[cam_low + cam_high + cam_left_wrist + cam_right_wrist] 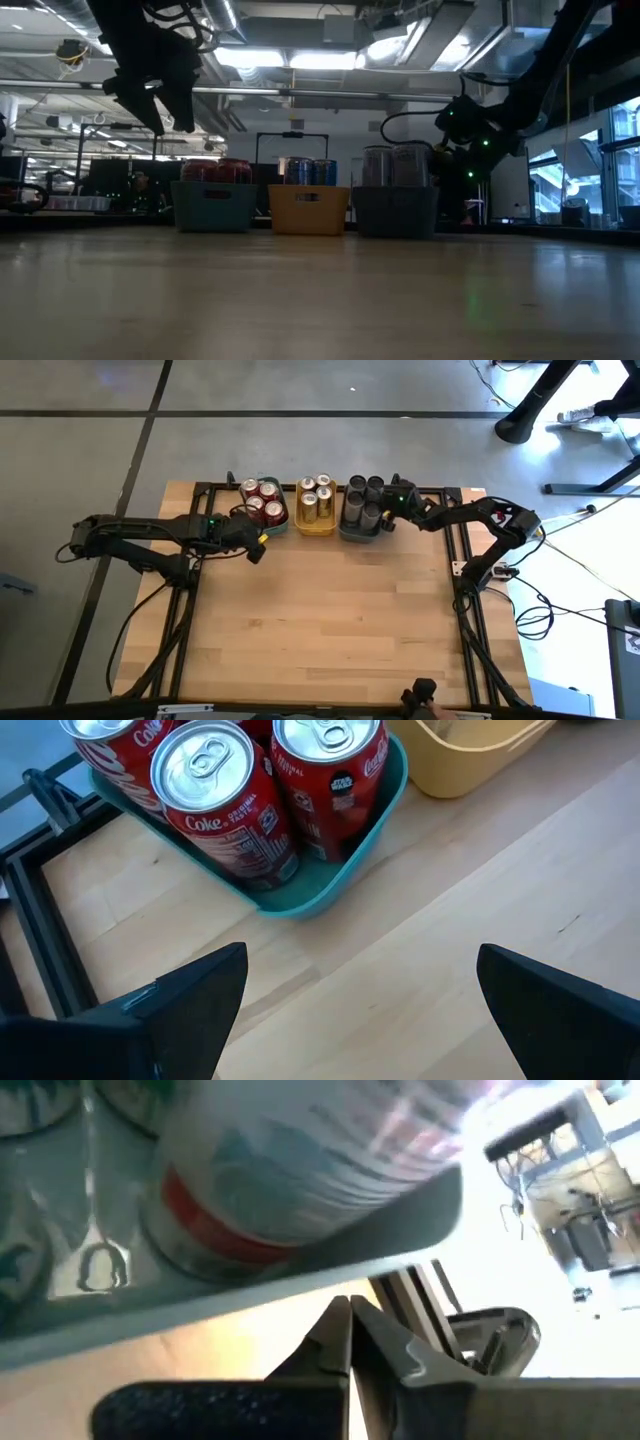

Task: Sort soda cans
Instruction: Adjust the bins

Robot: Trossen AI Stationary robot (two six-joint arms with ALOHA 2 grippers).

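light wooden tabletop [330,620] with a black metal frame [462,575] along its edges. grey floor [90,450] with dark seams around it. cables [560,590] trail on the floor to one side. ceiling strip lights [300,60] lit, exposed ducts overhead. bright windows [580,185] at one side of the room.
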